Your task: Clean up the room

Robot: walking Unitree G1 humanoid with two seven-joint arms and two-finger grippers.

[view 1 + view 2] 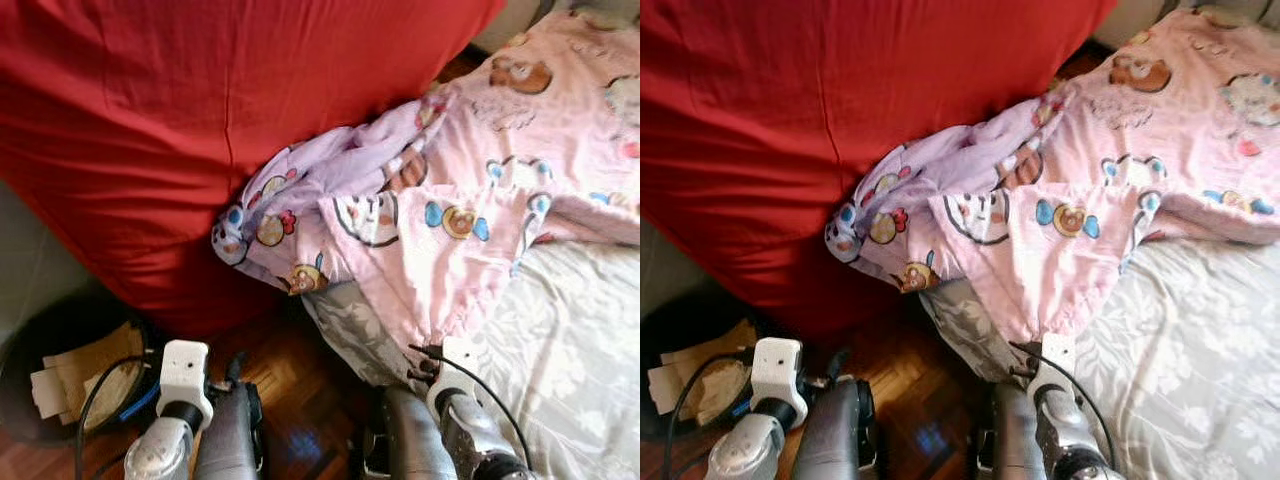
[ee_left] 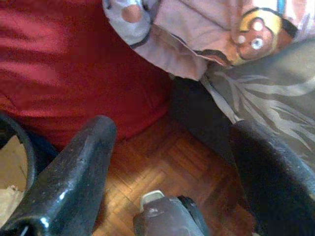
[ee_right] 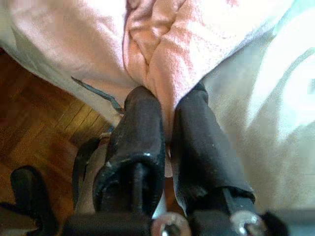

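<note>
- The right gripper [image 3: 167, 123] is down low at the near corner of the bed. Its two black fingers [image 3: 140, 132] are squeezed together on a fold of the pink blanket [image 1: 500, 170].
- The pinched bit is the blanket's near edge, right at the fingertips.
- The left gripper [image 2: 170, 162] hangs over the wooden floor [image 2: 167, 162]. Its fingers are wide apart and hold nothing.
- A dark bin [image 1: 40, 345] with cardboard in it sits by the robot's left arm.
- From the right gripper, the blanket runs up and away to the right across the bed, so its long way goes from near-left to far-right.
- It lies on the grey flower sheet [image 1: 580, 350].
- One bunched lilac end of it spills left, off the bed, touching the big red cover [image 1: 180, 120].
- The red cover is farthest back, on the left.
</note>
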